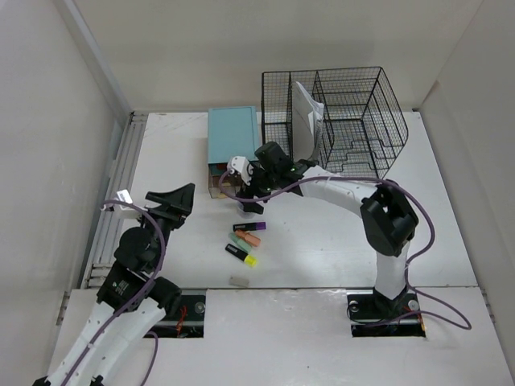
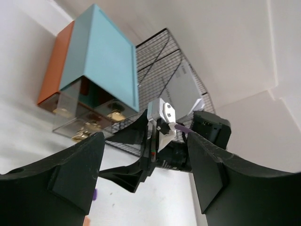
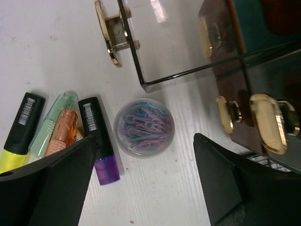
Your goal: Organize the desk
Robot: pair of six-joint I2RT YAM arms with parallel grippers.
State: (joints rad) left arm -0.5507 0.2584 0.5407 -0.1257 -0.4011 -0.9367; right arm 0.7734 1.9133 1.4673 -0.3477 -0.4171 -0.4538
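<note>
The table (image 1: 338,241) is a flat white top filling the middle of the overhead view, with a metal rail (image 1: 113,193) along its left edge. Plain pale walls close it in on three sides, and both arm bases are mounted at its near edge. The right gripper (image 3: 143,155) hangs low over the table directly in front of the teal drawer box (image 1: 233,135), jaws spread wide and holding nothing. A round clear tub of paper clips (image 3: 143,128) stands on the table below the gap between the jaws. It is just beside a transparent drawer (image 3: 178,37) with a gold handle (image 3: 113,33) that appears drawn out. From this placement, the tub is judged to be the item being handled and the drawer its likely destination. Four highlighters lie side by side next to the tub: yellow (image 3: 16,136), green (image 3: 51,117), orange (image 3: 61,132) and purple (image 3: 99,141). They are grouped closely and not yet stowed. The left gripper (image 2: 143,139) is raised at the left of the table, well apart from these items, jaws open and empty, facing the drawer box. This is judged to be a standby pose that leaves the working area to the other arm. A black wire-mesh rack (image 1: 334,121) stands at the far side, right of the box, and holds a white paper item (image 1: 306,117). A small grey block (image 1: 239,281) lies near the front edge.
</note>
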